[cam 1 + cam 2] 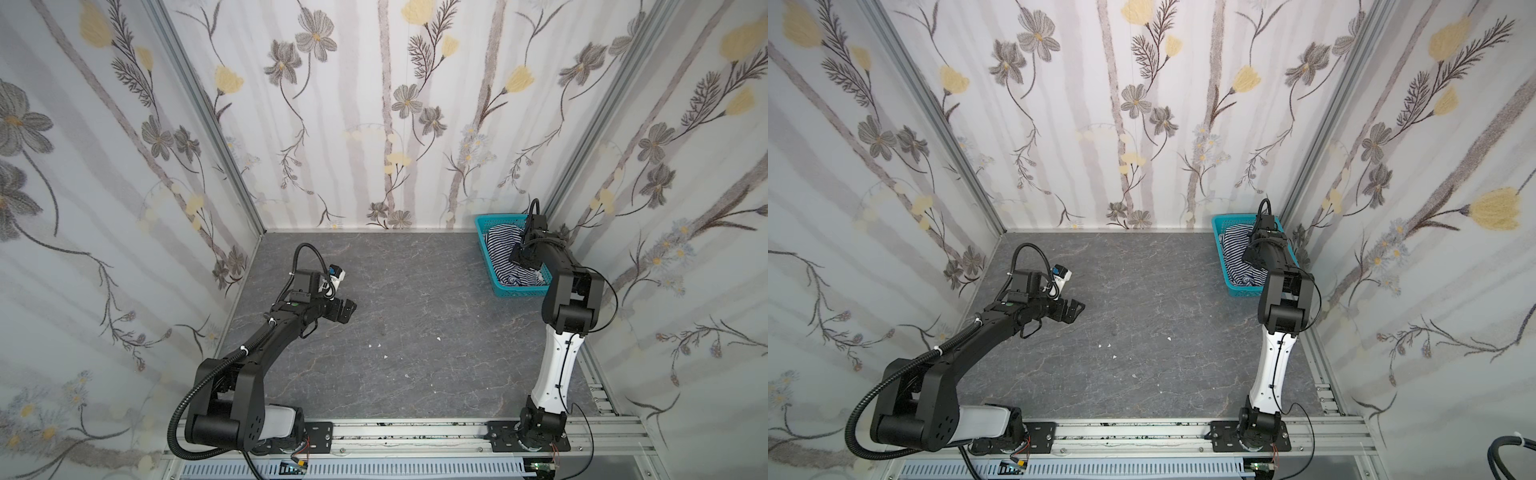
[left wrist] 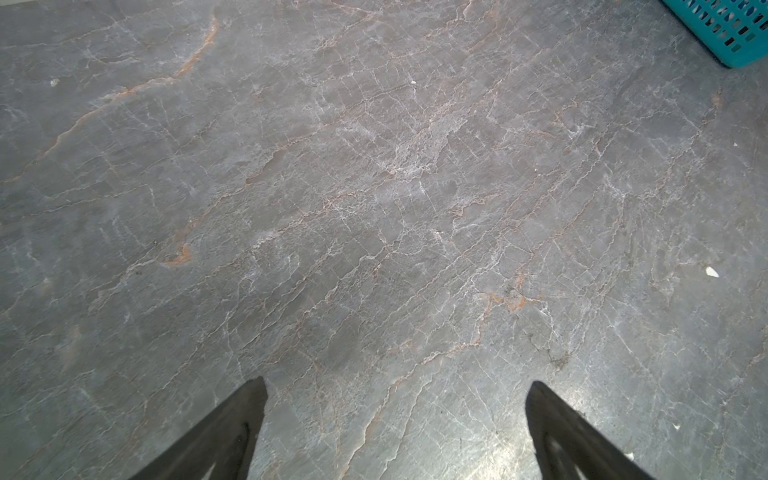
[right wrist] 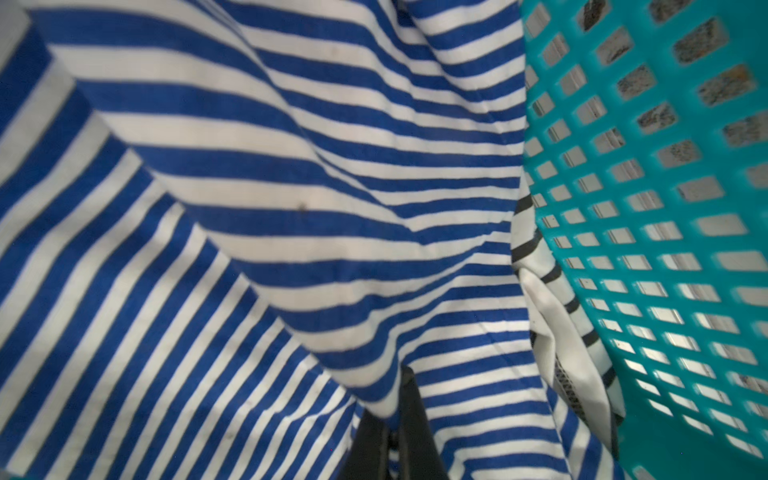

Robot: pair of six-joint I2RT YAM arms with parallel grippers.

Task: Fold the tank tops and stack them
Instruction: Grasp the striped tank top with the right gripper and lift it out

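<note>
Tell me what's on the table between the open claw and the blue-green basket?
Nothing but bare grey table between the left gripper and the basket; both top views show it. The tiny white specks lie nearer the front.

blue-striped tank top (image 3: 266, 199): narrow blue and white stripes are seen throughout.
black-striped tank top (image 3: 552, 328): white cloth is crossed by thin black stripes.
basket (image 3: 648, 232): teal, patterned with a grid of rectangular holes.
table (image 2: 374, 208): dark grey marbling is veined with white and rust-orange.
walls (image 1: 374, 104): a pale ground is printed with grey and yellow flowers.
</note>
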